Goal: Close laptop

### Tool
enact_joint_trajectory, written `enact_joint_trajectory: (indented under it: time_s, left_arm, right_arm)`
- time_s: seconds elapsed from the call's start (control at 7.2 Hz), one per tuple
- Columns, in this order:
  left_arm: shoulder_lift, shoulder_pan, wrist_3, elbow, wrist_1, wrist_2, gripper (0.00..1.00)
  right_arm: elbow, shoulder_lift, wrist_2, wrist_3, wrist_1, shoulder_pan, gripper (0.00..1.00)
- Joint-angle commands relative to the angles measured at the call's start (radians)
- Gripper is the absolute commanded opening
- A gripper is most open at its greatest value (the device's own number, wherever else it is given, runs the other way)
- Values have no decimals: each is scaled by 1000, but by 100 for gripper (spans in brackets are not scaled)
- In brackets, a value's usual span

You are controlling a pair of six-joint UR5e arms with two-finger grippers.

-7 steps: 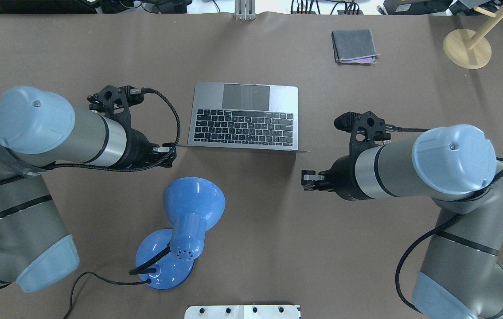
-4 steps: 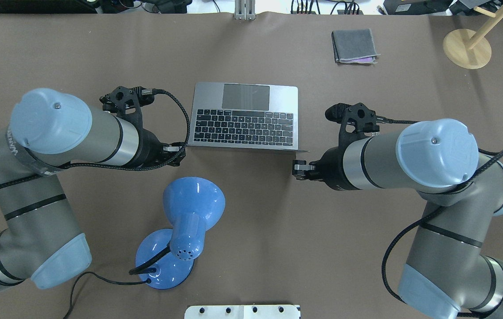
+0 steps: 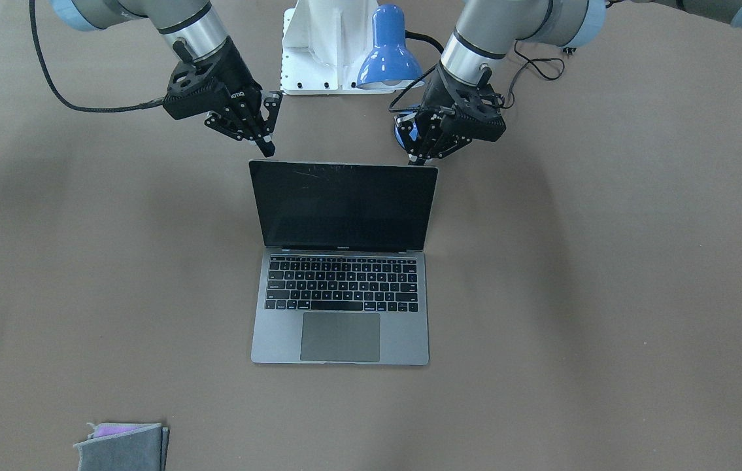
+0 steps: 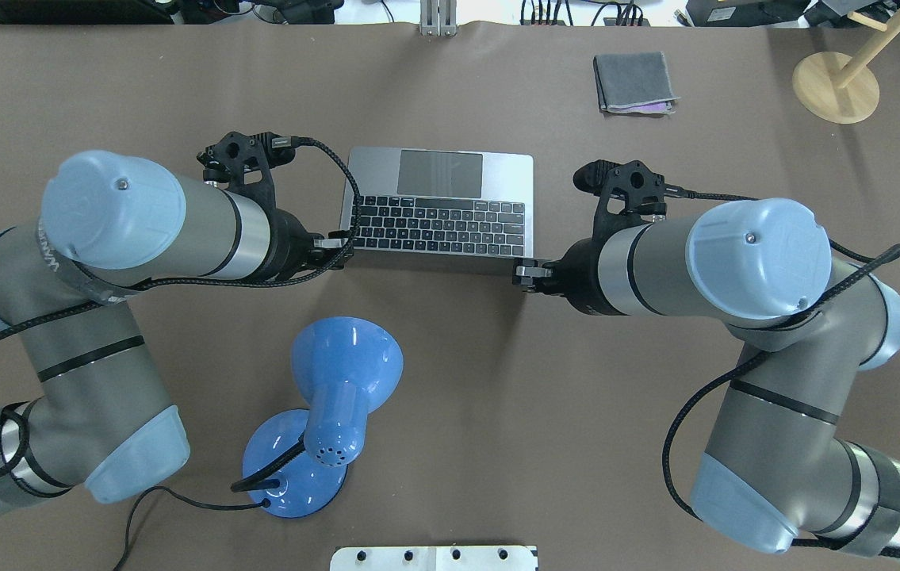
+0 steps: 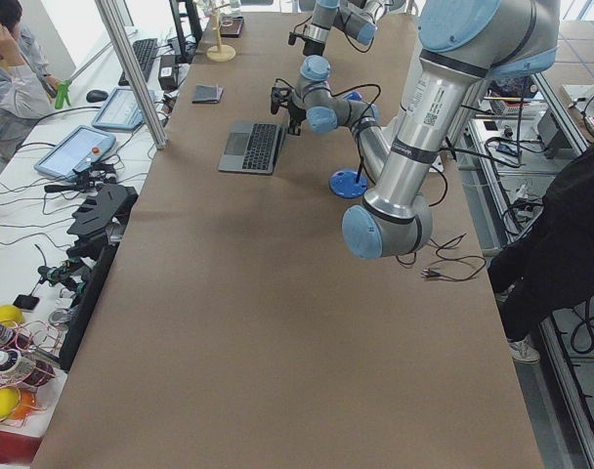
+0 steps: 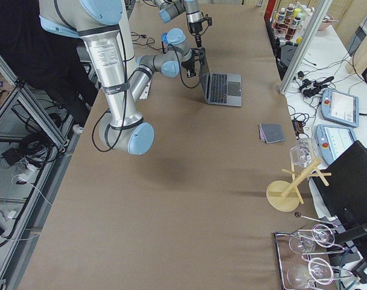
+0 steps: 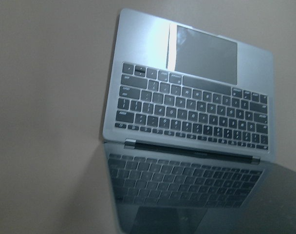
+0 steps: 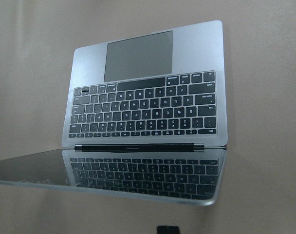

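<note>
Pushing both top corners forward and down evenly seems wisest, since the laptop (image 3: 342, 261) sits open on the table (image 3: 606, 294), its screen upright, with the left tool (image 3: 418, 157) and right tool (image 3: 267, 147) clenched empty behind them.

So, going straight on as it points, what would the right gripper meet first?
Probably the right gripper meets the thin grey metal laptop at its lid's top corner; depth unclear.

overhead: above near edge, looking forward-down | front: far side, facing back, steep | sides: left and right table (image 4: 497, 396) ends, distant | wrists: close; all share laptop (image 4: 438, 206)
</note>
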Motion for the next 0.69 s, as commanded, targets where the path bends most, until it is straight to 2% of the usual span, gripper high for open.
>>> enact_joint_trajectory:
  time_s: [0.0,0.28,0.56]
  left_arm:
    - [-23,-37,0,67,-93,52,0]
    - [-69,-74,0,104,-95,54,0]
    - [-129,-100,-1,213,-98,54,0]
  right_arm:
    - [-27,42,-1,-1,-2,39,0]
    - [-91,91,6,-1,-1,88,0]
    - [-208,160,10,-7,4,137,0]
